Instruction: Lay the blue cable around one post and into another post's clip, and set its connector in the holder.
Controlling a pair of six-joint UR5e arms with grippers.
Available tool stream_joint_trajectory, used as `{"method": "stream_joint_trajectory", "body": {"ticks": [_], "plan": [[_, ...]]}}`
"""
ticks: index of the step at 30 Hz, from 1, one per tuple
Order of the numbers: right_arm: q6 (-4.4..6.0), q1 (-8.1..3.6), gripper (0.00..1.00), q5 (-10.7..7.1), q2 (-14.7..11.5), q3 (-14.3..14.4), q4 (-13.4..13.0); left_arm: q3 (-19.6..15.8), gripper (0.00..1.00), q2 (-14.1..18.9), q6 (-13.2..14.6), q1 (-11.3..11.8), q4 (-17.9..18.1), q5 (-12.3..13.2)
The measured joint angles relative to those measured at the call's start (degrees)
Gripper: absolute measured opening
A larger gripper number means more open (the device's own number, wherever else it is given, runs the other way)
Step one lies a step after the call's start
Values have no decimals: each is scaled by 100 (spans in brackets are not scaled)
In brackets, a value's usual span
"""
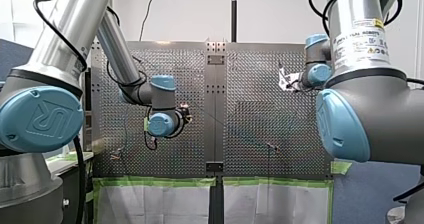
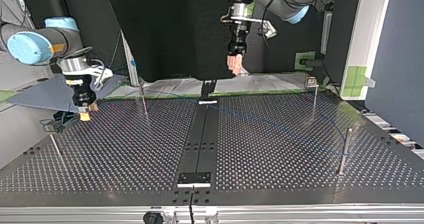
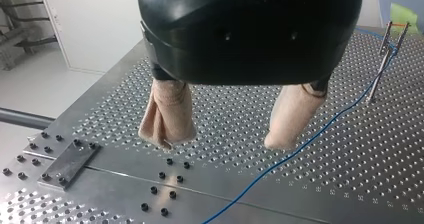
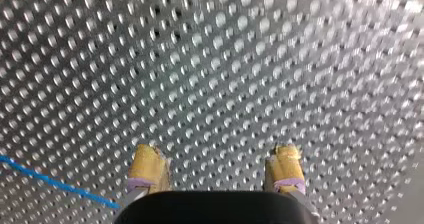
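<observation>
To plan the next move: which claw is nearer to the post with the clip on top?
Left. My left claw hangs by the middle of the table, some way from the clip post. My right claw is farther, at the opposite side.

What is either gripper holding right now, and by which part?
Nothing: my left gripper and my right gripper are both open and empty, and the blue cable lies on the table, gripped by neither.

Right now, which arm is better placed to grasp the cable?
Probably left. My left gripper is open, and the cable passes just beside one pad. My right gripper is open too, but there the cable lies off to one side.
</observation>
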Motion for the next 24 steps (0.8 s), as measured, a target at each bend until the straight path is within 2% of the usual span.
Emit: {"method": "stream_joint_trajectory", "body": {"ticks": [4, 9, 12, 17, 21, 24], "plan": [[-38, 192, 99, 162, -14, 193, -191, 2, 100, 0, -138, 56, -15, 72], [76, 440, 99, 405, 54, 440, -437, 10, 100, 0, -315, 122, -97, 219], [60, 580, 99, 544, 166, 580, -577, 16, 100, 0, -327, 166, -208, 259], [-132, 823, 99, 787, 401, 779, -821, 17, 100, 0, -242, 240, -437, 273], [-327, 1024, 99, 987, 601, 704, -1010, 19, 100, 0, -180, 299, -632, 275], [-432, 1178, 99, 1142, 755, 608, -1090, 19, 100, 0, -166, 332, -764, 294]]}}
